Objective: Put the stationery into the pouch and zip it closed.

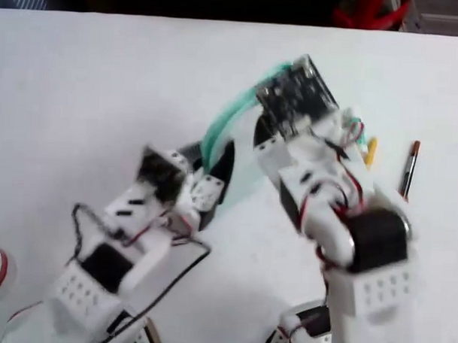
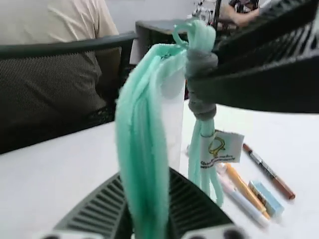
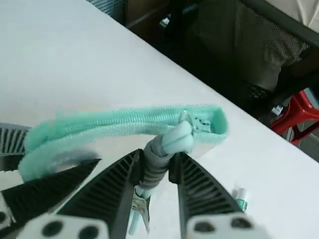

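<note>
Pouch (image 1: 219, 133) is standing mid-table, pinched from both sides: your left gripper (image 2: 147, 214) is clamping its mint edge, your right gripper (image 3: 157, 162) is squeezing the zipper cord (image 3: 169, 144). Pens (image 2: 244, 191) are lying outside it, toward the right edge of the table (image 1: 104, 77).

Both arms (image 1: 319, 182), pouch (image 1: 215, 133) across table (image 1: 89, 84) middle; room beyond.

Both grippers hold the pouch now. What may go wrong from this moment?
1. The pens and the eraser lie on the table, outside the pouch. The right gripper is shut on the zipper cord; pulling now might close the pouch empty.
2. The left gripper pinches one end of the pouch, so a strong pull might slide it out.
</note>
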`<state>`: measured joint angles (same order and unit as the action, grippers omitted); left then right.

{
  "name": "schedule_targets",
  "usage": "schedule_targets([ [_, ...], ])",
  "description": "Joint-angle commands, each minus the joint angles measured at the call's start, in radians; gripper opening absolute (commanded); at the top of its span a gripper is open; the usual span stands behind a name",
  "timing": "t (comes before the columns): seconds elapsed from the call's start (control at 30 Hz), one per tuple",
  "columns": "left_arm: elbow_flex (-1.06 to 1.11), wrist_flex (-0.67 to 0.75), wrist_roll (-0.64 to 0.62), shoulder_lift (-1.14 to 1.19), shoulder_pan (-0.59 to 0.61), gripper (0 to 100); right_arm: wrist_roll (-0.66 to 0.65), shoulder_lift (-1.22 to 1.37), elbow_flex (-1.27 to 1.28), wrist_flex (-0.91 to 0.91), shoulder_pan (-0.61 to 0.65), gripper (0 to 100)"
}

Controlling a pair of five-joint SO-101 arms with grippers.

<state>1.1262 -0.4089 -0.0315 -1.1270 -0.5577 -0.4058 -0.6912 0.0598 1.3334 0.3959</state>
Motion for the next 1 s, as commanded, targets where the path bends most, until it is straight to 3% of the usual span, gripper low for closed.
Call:
schedule_targets([
  [0.0, -0.104, 0.028, 0.011, 0.194, 0.015, 3, -0.012, 0.033, -0.012, -0.021, -0.008, 1.9],
  [0.3, -0.040, 0.029, 0.011, 0.265, 0.019, 3, -0.014, 0.033, 0.032, 0.085, -0.024, 1.9],
  [0.4, -0.011, 0.028, 0.006, 0.208, 0.021, 3, -0.058, 0.042, 0.035, 0.130, -0.044, 1.9],
  [0.57, 0.086, 0.028, -0.063, 0.044, 0.021, 14, -0.072, 0.041, 0.038, 0.137, -0.067, 1.9],
  [0.77, 0.104, 0.037, -0.094, -0.053, 0.038, 15, -0.069, 0.042, 0.034, 0.137, -0.062, 1.9],
  [0.97, 0.098, 0.193, -0.132, 0.058, 0.036, 15, -0.068, 0.044, 0.034, 0.160, -0.030, 1.9],
])
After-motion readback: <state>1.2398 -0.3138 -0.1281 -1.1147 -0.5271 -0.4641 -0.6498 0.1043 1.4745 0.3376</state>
